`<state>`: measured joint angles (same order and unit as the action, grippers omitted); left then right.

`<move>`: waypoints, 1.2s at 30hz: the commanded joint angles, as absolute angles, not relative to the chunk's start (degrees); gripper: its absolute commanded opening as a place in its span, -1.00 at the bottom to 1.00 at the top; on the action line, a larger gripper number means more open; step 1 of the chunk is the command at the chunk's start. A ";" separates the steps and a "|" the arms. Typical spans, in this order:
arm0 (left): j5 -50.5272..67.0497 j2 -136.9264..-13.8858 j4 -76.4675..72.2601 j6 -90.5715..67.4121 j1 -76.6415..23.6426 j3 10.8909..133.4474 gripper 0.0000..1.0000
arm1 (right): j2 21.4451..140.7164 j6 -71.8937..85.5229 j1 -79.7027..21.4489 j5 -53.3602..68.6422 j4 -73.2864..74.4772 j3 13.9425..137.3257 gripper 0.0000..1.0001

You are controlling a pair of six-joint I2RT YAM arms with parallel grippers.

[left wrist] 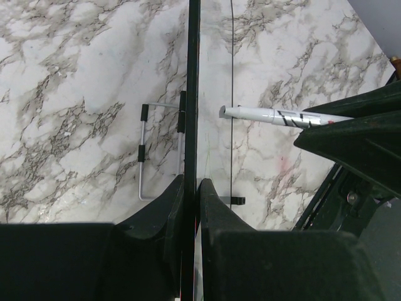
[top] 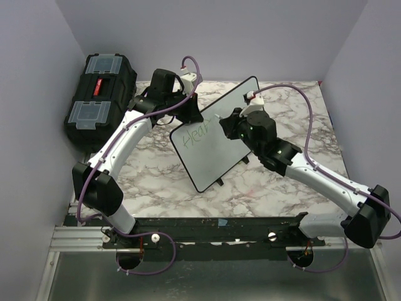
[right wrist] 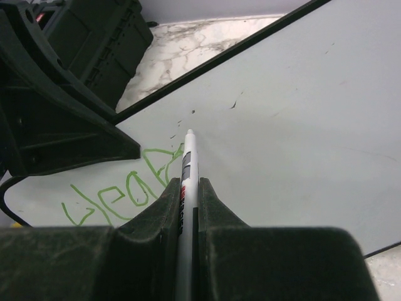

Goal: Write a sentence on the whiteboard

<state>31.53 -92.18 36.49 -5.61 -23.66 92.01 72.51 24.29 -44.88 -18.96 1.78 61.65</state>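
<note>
The whiteboard (top: 219,157) stands tilted on its wire stand in the middle of the table. My left gripper (top: 190,106) is shut on its upper left edge, which the left wrist view shows edge-on (left wrist: 193,94) between the two fingers (left wrist: 192,183). Green letters (top: 194,136) run in one line across the board's upper part, also in the right wrist view (right wrist: 119,191). My right gripper (top: 230,125) is shut on a white marker pen (right wrist: 188,163). The pen's tip sits at the board's face (right wrist: 282,125), just right of the last letter; contact is unclear.
A black toolbox (top: 100,94) with clear lid compartments stands at the back left, close behind the left arm. The board's wire stand (left wrist: 147,150) rests on the marble table (top: 156,182). Walls close in the left, back and right sides.
</note>
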 commanded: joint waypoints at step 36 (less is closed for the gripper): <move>27.39 -90.79 34.32 -1.93 -23.47 92.95 -1.00 | 71.28 21.42 -42.53 -18.05 0.58 60.38 -0.99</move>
